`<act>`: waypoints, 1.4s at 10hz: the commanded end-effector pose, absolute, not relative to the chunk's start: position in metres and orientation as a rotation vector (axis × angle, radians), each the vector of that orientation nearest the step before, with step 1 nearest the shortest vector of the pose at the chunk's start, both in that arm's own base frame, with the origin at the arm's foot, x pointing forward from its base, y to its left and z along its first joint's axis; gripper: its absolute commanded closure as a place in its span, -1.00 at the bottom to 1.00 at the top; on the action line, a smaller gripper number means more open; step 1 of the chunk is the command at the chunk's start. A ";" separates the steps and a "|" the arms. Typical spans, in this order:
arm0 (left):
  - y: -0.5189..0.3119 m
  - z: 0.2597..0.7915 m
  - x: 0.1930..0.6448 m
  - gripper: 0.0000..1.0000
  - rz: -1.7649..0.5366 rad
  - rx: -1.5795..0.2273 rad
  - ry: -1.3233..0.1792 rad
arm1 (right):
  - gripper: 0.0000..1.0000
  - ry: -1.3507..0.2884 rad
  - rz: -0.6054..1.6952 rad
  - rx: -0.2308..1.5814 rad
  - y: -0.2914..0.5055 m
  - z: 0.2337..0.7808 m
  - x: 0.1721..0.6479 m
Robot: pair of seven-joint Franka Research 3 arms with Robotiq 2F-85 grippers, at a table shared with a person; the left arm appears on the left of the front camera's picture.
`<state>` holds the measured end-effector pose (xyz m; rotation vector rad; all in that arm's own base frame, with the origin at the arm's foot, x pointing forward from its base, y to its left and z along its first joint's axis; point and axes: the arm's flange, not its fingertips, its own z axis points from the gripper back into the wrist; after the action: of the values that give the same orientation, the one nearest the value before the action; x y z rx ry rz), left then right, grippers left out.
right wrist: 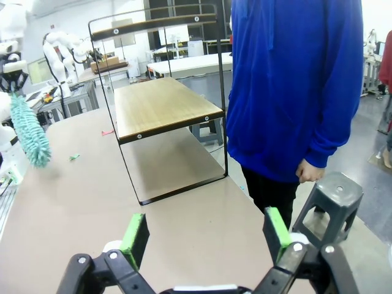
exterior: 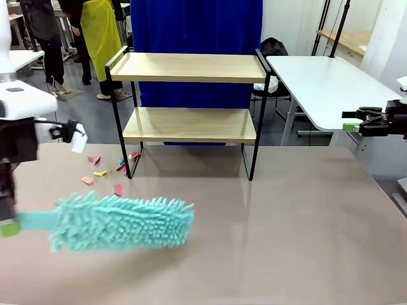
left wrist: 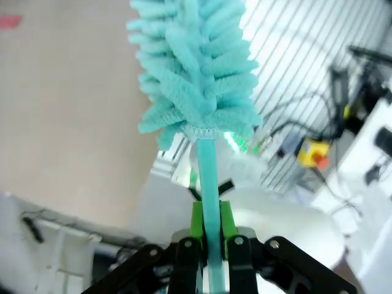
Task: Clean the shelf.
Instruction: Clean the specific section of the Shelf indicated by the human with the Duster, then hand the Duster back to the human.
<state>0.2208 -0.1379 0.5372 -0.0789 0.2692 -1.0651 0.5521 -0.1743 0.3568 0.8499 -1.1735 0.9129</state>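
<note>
fluffy duster poised before the shelf

front view: the left gripper (exterior: 7,227), clamped on a flat handle, holds a shaggy teal duster (exterior: 121,222) over the table's (exterior: 286,222) left edge. the shelf (exterior: 191,67), smooth pale boards in a thin black frame, stands mid far edge.

left wrist view: green pads (left wrist: 196,215) pinch the handle.

right wrist view: the right gripper (right wrist: 205,236) gapes empty.

light, level strokes along each board would likely serve best.

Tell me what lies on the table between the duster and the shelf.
Front view: coloured paper scraps near the shelf's left legs, beyond the duster.
</note>
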 end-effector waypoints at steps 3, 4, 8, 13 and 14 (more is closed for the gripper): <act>-0.149 0.584 0.161 0.74 -1.158 0.042 0.242 | -1.00 -1.177 0.917 0.839 -0.172 0.360 0.550; -0.150 0.585 0.156 0.74 -1.142 0.063 0.274 | -1.00 -1.177 0.917 0.839 -0.172 0.360 0.550; -0.154 0.579 0.162 0.74 -1.198 0.039 0.247 | -1.00 -1.177 0.917 0.839 -0.172 0.360 0.550; -0.154 0.579 0.162 0.74 -1.198 0.039 0.247 | -1.00 -1.177 0.917 0.839 -0.172 0.360 0.550; -0.154 0.579 0.162 0.74 -1.198 0.039 0.247 | -1.00 -1.177 0.917 0.839 -0.172 0.360 0.550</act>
<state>0.1610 -0.1572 0.5789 0.0458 0.2598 -1.1891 0.5521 -0.1745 0.3570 0.8495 -1.1738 0.9129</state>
